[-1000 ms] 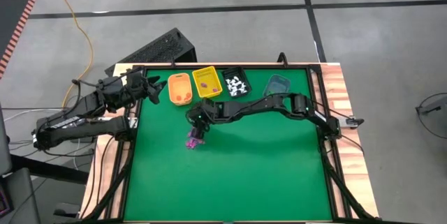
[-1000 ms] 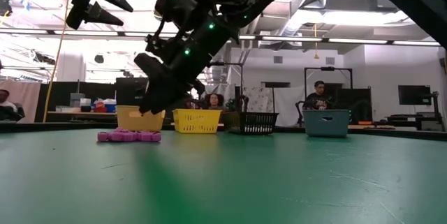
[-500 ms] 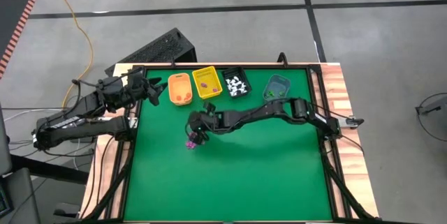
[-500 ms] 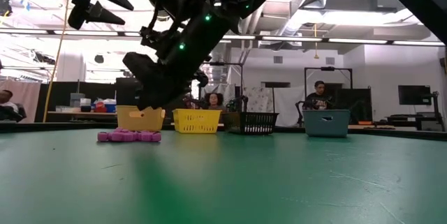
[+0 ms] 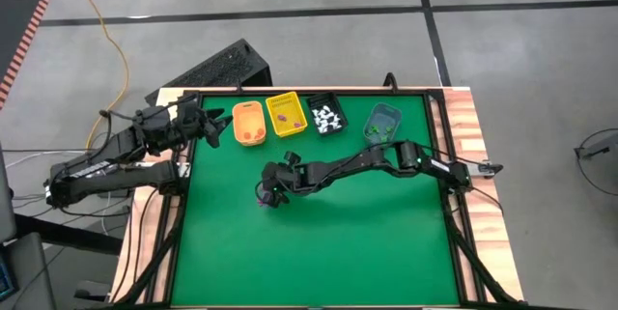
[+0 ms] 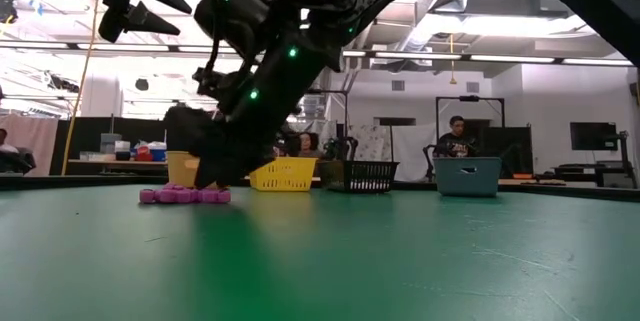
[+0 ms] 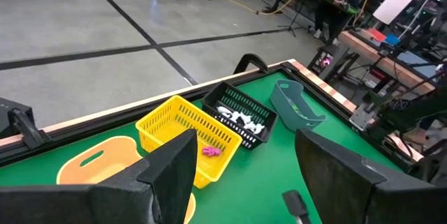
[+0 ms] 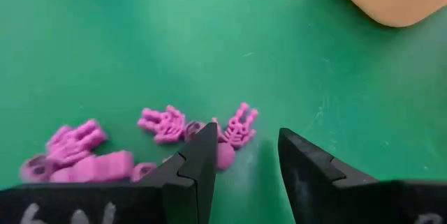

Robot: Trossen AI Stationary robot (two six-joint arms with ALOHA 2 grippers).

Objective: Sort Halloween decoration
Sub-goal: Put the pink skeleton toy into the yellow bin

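Halloween decoration: purple trinkets (image 8: 167, 123) lie in a small loose pile on the green bench (image 5: 367, 242), left of centre, about mid-depth, well in front of the orange bin (image 5: 249, 124) and yellow bin (image 5: 286, 114). The black bin (image 5: 325, 115) already holds white pieces; the teal bin (image 5: 383, 122) holds green ones, toward the back right corner. Two purple pieces sit in the yellow bin.

Right pincer (image 8: 244, 165) is down at the pile, jaws spread and empty, tips low over the bench with one purple hand-shaped piece (image 8: 239, 125) just ahead of the gap. Left pincer (image 7: 241, 175) waits above the back left corner, jaws spread, holding nothing.

Step in hand, as I read it: pick one purple piece. To do it well:
- Centre the gap on a single piece at the pile's edge, not the clump, so neighbours aren't dragged.
- Lower until the tips almost touch the bench; the pieces are flat and tiny, so a high close will miss.
- Close slowly, lift straight up, check that only one piece came.
- Likely goes to the yellow bin, since purple is already there.

Risk: tips scatter the pile or pinch two pieces.
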